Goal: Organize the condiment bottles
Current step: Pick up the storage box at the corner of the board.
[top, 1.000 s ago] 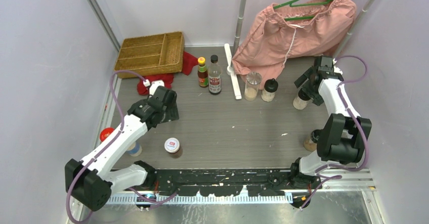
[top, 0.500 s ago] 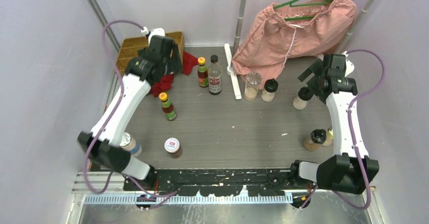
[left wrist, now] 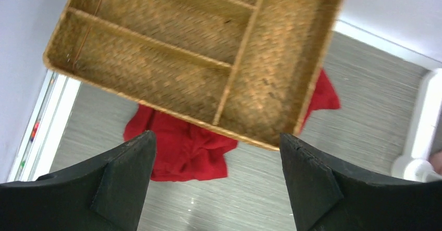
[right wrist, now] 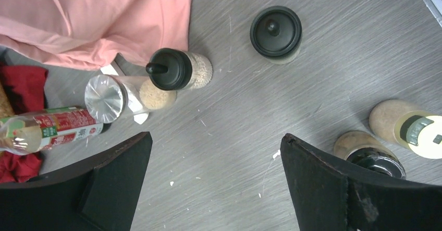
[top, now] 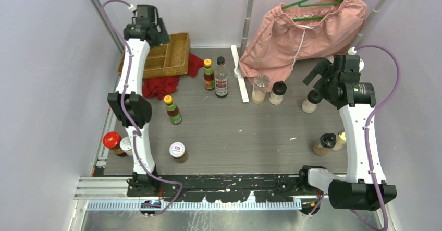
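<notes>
Several condiment bottles stand on the grey table. A yellow-capped green sauce (top: 208,74) and the taller black-capped clear bottle (top: 221,77) stand at the back centre. A silver-lidded shaker (top: 259,89) and a black-lidded shaker (top: 278,93) are to their right. Another black-lidded shaker (top: 311,101) stands just below my right gripper (top: 319,81), which is open and empty. A second green sauce (top: 173,111) stands alone at centre left. My left gripper (top: 155,34) is open and empty, high over the wicker tray (left wrist: 198,59).
A red cloth (left wrist: 182,147) lies under the tray's near edge. A pink garment (top: 302,30) hangs at the back right. A white-lidded jar (top: 178,151), a red-lidded jar (top: 111,140), a black-lidded jar (right wrist: 372,155) and a yellow-lidded one (right wrist: 417,129) stand near the front edges.
My left arm has swung from the centre left up to the back-left corner over the tray, leaving the second green sauce standing. My right gripper has risen well up.
</notes>
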Robot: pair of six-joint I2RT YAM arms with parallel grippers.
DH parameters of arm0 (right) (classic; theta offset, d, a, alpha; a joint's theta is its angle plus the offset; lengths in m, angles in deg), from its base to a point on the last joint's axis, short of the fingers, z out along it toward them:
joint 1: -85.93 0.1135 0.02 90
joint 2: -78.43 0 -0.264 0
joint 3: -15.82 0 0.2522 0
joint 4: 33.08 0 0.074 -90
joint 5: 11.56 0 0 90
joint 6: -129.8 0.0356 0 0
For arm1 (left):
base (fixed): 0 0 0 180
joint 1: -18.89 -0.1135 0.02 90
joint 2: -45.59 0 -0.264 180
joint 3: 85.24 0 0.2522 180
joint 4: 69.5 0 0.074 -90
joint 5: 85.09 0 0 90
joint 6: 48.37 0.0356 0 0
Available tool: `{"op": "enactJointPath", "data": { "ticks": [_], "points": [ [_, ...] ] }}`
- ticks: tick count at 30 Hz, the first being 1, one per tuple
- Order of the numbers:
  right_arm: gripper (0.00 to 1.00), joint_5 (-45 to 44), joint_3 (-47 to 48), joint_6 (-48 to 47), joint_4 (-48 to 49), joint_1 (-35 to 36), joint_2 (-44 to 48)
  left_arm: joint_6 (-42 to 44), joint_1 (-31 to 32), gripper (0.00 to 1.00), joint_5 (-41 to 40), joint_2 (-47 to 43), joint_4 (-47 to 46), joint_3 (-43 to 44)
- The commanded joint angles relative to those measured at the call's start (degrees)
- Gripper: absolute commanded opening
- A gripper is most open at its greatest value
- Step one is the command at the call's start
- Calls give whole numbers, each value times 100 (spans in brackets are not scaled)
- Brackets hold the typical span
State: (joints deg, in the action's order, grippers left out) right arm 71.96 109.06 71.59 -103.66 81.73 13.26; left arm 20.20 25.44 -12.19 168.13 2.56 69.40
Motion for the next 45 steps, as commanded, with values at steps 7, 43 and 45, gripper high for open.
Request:
{"op": "enactJointPath", "data": {
  "ticks": [7, 43, 45],
  "points": [
    [100, -2, 10, -203, -116, 245, -39, 114, -477, 84, 1258, 541, -282, -779],
    [100, -28, -724, -390, 40, 280, 131, 719, -421, 73, 1684, 818, -858, -923],
    [100, -30, -725, -395, 39, 280, 104, 734, -425, 73, 1684, 883, -898, -1015]
  ]
}}
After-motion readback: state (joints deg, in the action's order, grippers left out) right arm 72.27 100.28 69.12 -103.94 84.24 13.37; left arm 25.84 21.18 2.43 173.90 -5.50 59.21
